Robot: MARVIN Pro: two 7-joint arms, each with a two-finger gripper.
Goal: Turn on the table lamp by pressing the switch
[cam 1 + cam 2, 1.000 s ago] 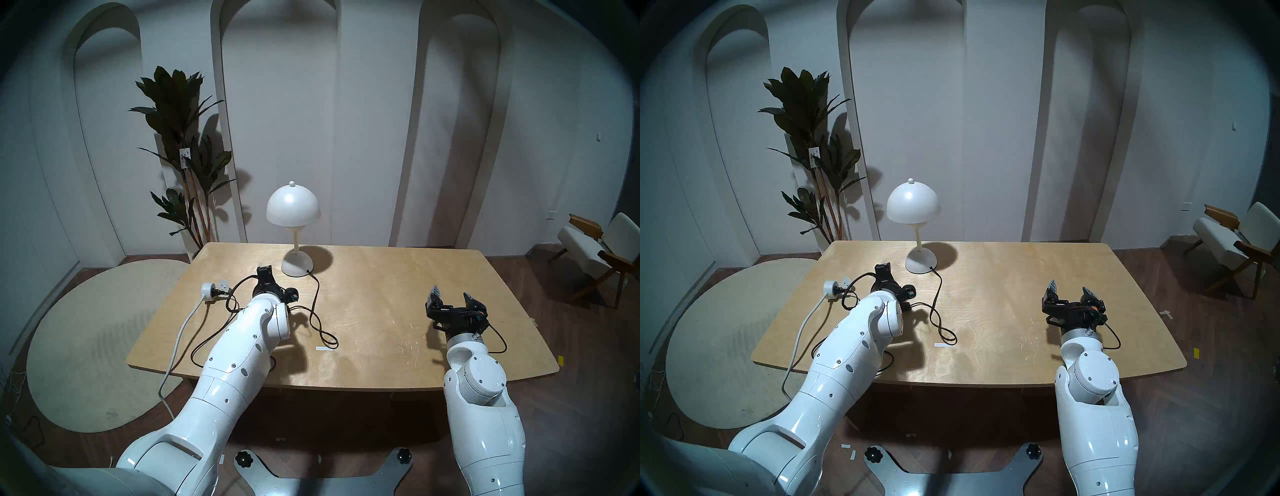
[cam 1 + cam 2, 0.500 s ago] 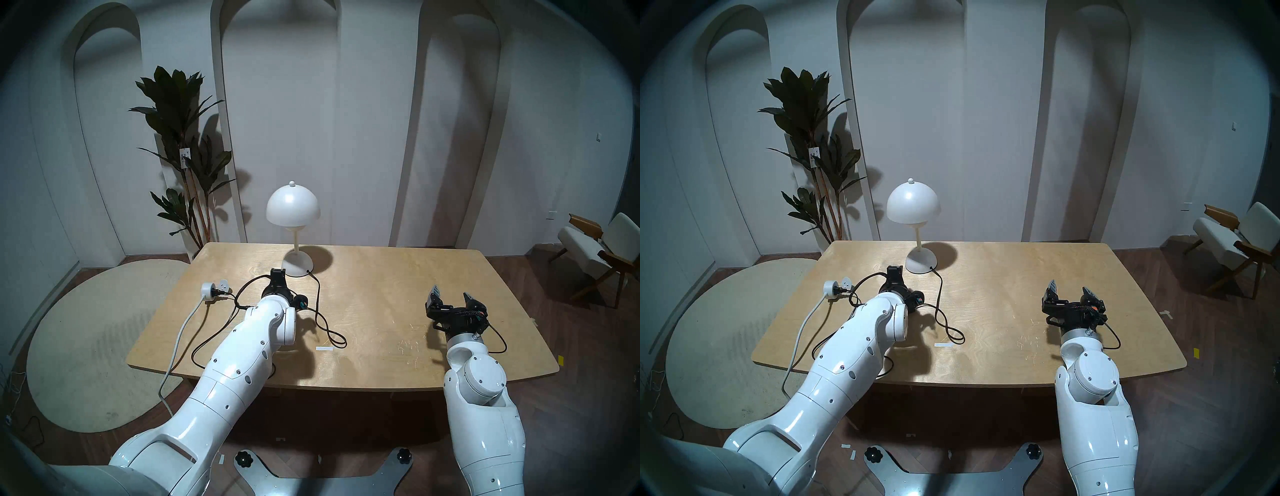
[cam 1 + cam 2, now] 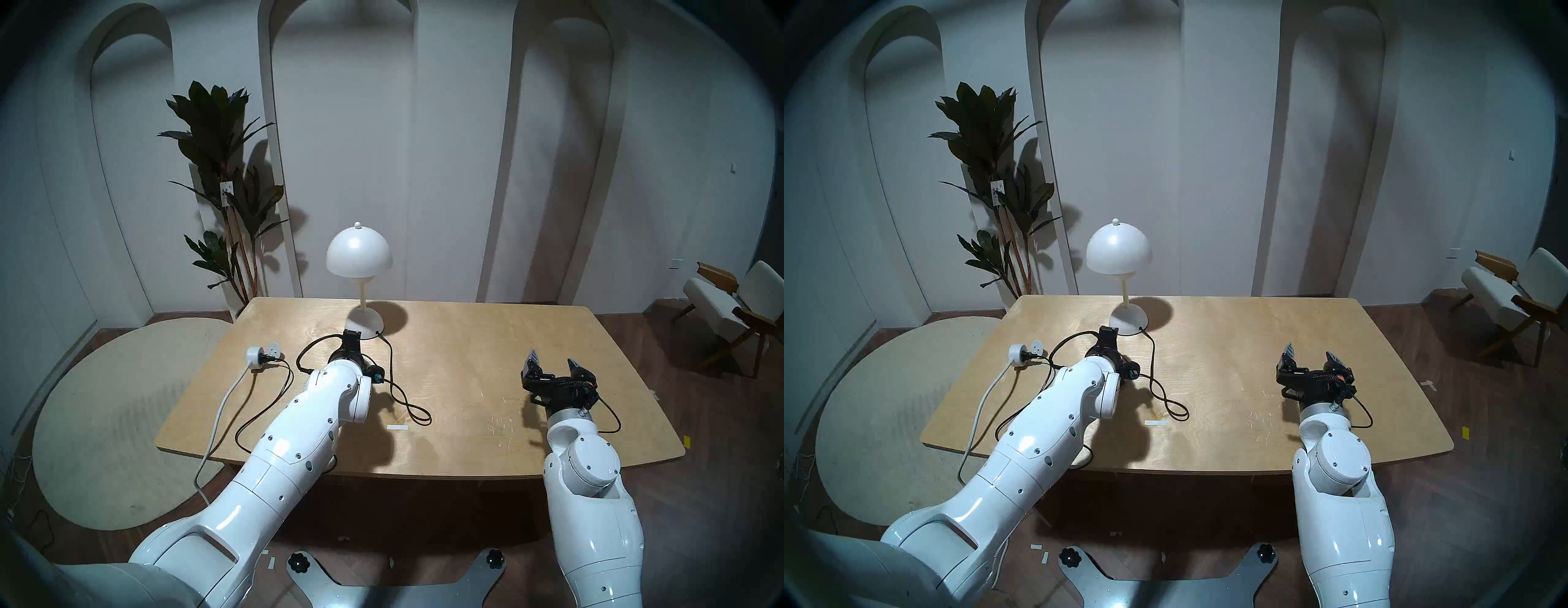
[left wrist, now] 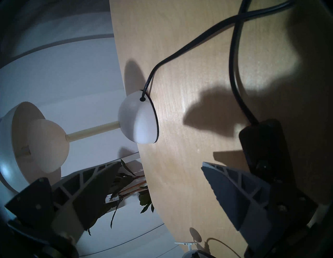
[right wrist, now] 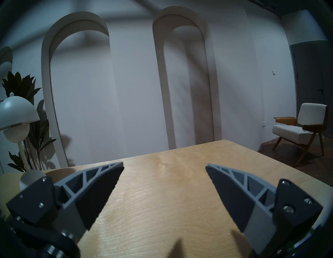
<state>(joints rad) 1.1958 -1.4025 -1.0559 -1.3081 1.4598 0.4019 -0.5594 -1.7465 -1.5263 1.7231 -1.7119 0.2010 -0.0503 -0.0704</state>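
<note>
The white table lamp (image 3: pixel 358 250) stands unlit at the table's back middle; it also shows in the head right view (image 3: pixel 1119 248), left wrist view (image 4: pixel 137 119) and right wrist view (image 5: pixel 16 111). Its black cord (image 3: pixel 388 361) loops forward. My left gripper (image 3: pixel 351 335) (image 3: pixel 1108 331) is turned on its side just in front of the lamp base, open (image 4: pixel 162 164). The black switch (image 4: pixel 264 144) lies on the table under its lower finger (image 4: pixel 234 189); I cannot tell whether they touch. The switch is hidden in the head views. My right gripper (image 3: pixel 551 361) (image 5: pixel 164 164) is open and empty.
A white round socket adapter (image 3: pixel 259 354) with a black plug and a white cable sits on the wooden table (image 3: pixel 466 339) at the left. A white tape strip (image 3: pixel 397 427) lies front middle. A plant (image 3: pixel 220 170) stands behind left, and a chair (image 3: pixel 729 297) at right.
My left gripper has moved right, up to the lamp base. The cord loop on the table has shifted right with it. The right arm has not moved.
</note>
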